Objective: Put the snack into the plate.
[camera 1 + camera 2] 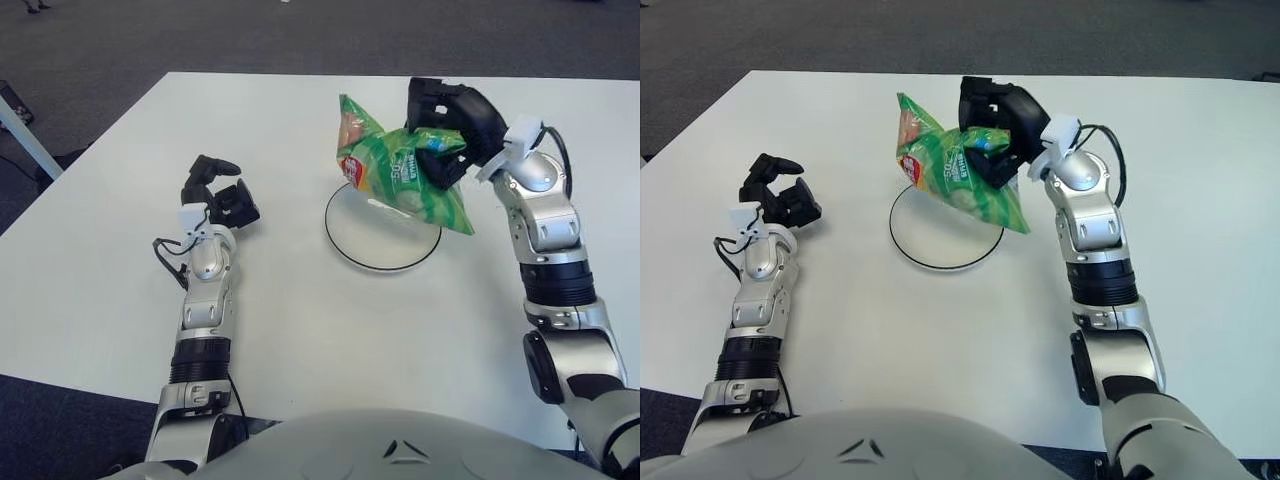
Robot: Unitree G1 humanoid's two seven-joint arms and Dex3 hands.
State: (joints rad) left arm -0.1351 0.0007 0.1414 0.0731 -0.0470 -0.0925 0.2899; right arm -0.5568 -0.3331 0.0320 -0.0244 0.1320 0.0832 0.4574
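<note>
A green snack bag [395,170] with a red label hangs in the air, tilted, over the far half of the white plate [372,245]. My right hand [445,125] is shut on the bag's upper right part, above the plate's far right rim. The bag's lower corner points down to the right, near the rim. My left hand [215,195] shows well left of the plate over the white table, fingers relaxed and holding nothing.
The white table [300,330] stretches wide around the plate, with its far edge behind the bag and dark carpet beyond. A white table leg [25,135] shows at the far left.
</note>
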